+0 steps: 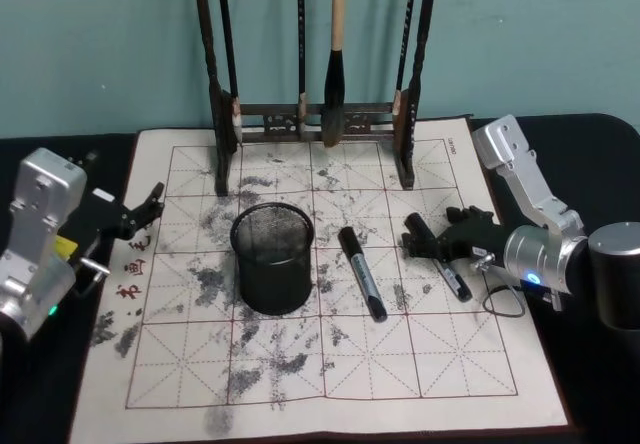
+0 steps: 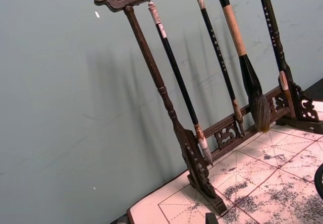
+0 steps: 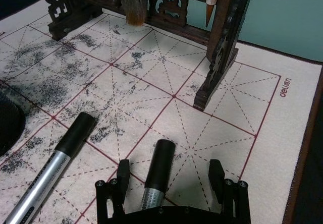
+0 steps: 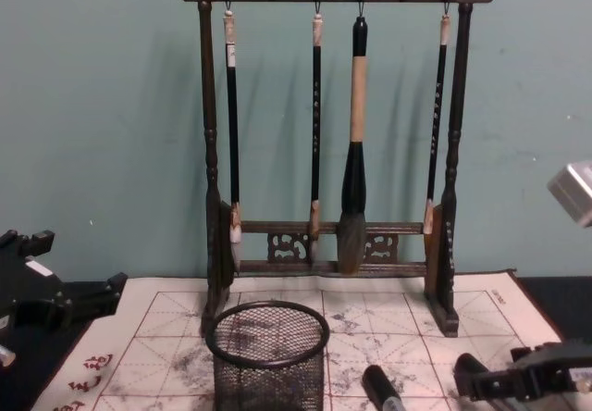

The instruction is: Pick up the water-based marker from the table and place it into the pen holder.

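Two black-capped markers lie on the ink-stained practice mat. One marker (image 1: 361,272) rests just right of the black mesh pen holder (image 1: 272,256). The other marker (image 1: 447,269) lies farther right, and my right gripper (image 1: 430,242) sits low over it. In the right wrist view this marker (image 3: 159,171) lies between the spread fingers (image 3: 122,172), which stand apart from it on both sides, so the right gripper (image 3: 169,173) is open. The first marker (image 3: 55,166) lies beside it. My left gripper (image 1: 140,214) hovers open at the mat's left edge, holding nothing.
A tall dark wooden brush rack (image 1: 315,124) with several hanging brushes stands at the back of the mat, its foot (image 3: 214,82) close ahead of the right gripper. The chest view has the pen holder (image 4: 268,355) in front of the rack (image 4: 328,124). Black table surrounds the mat.
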